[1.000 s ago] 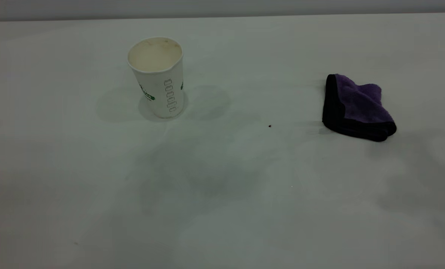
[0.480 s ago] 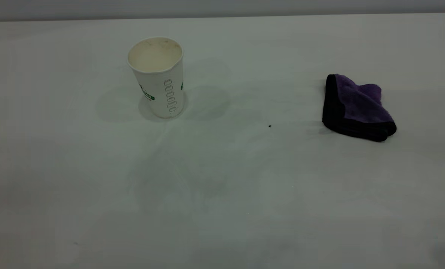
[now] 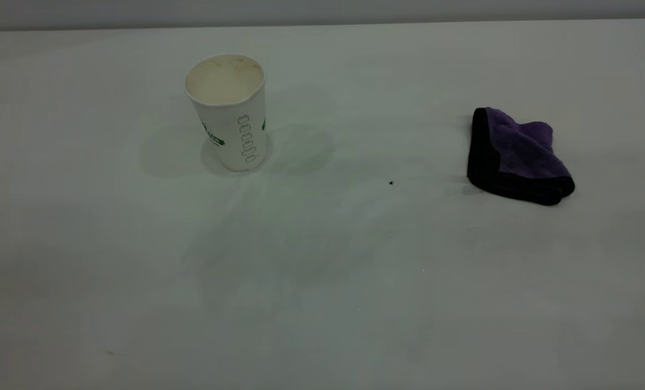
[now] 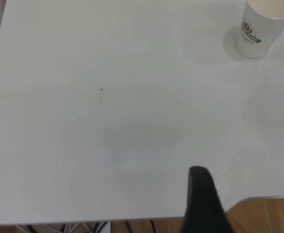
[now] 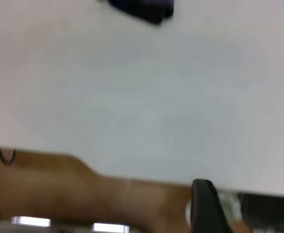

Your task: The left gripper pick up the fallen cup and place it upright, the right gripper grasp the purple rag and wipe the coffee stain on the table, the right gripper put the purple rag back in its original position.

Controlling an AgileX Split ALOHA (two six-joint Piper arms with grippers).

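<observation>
- The white textured paper cup (image 3: 226, 112) with green printed markings stands upright on the large plain white matte table (image 3: 322, 271), mouth up, cream inside showing. In my left wrist view the same cup (image 4: 264, 25) sits at the frame's corner, well apart from my tool.
- The folded plush purple rag (image 3: 517, 156) with its thick black edge lies flat on the table, well apart from the cup, on the right-arm side. My right wrist view shows only a part of it (image 5: 142, 8) at the frame edge.
- A tiny dark speck (image 3: 391, 183) lies on the table between cup and rag, nearer the rag. I see no round brown stain on the surface, only faint grey shading.
- My left gripper (image 4: 203, 201) appears as one black finger at the edge of its wrist view, over the table's near edge and clear of the cup. I cannot tell how wide it stands.
- My right gripper (image 5: 207, 206) appears as one black finger beyond the table edge, over the brown floor, well apart from the rag. Its width is likewise not determinable.
- Neither gripper touches any object, and neither arm appears in the exterior view.
</observation>
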